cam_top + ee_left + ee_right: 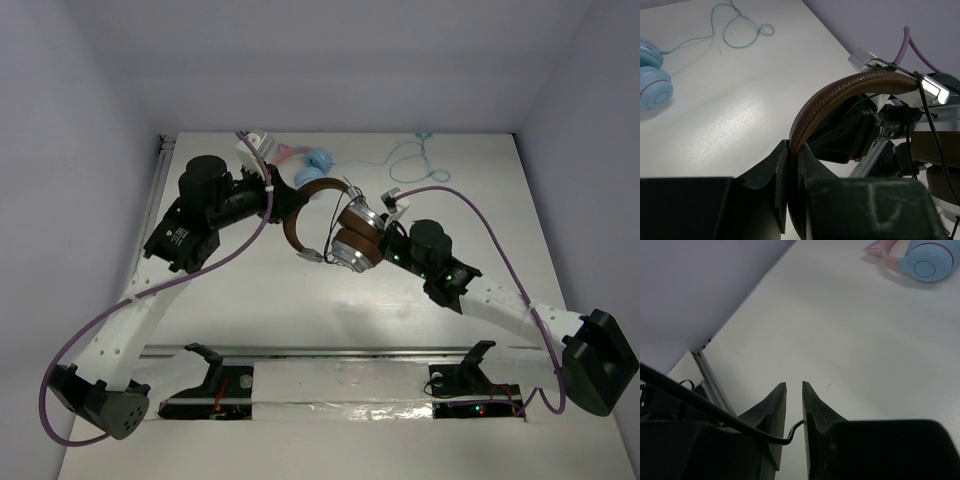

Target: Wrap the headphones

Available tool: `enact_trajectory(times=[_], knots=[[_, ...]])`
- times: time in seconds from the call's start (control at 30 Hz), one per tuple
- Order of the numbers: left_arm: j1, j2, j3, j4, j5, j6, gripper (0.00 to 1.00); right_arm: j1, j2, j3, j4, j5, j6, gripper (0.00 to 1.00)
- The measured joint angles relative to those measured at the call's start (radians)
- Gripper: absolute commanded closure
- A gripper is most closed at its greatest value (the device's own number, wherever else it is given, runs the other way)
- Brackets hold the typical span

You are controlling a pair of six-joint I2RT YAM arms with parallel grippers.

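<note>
The headphones (340, 228) hang off the table in the middle, with a brown headband (300, 205) and silver earcups with brown pads. My left gripper (285, 200) is shut on the headband, which arches up from the jaws in the left wrist view (840, 92). My right gripper (388, 235) is right beside the earcups. In the right wrist view its jaws (794, 386) stand a narrow gap apart. The thin black cable (740, 422) runs over the left finger and crosses the gap to touch the right finger, unpinched.
The light blue and pink headphones (316, 160) lie at the back of the table, their blue cable (415, 155) looping to the right. A metal rail (715, 385) runs along the table's left edge. The walls stand close behind and at both sides.
</note>
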Motion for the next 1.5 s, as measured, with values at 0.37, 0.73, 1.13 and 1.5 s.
enact_trajectory(times=[0.37,0.73,1.13,1.5], knots=[[0.013,0.005,0.040,0.010,-0.020,-0.073,1.00,0.000,0.000,-0.076,0.080,0.000,0.031,0.87],[0.019,0.039,0.040,0.053,-0.067,-0.148,1.00,0.000,0.003,-0.117,0.145,-0.007,0.074,1.00],[0.019,0.070,-0.075,0.219,-0.262,-0.292,1.00,0.000,-0.036,-0.153,0.190,-0.109,0.257,1.00],[0.016,0.120,-0.221,0.342,-0.535,-0.370,1.00,-0.001,-0.139,-0.184,0.234,-0.146,0.487,0.97]])
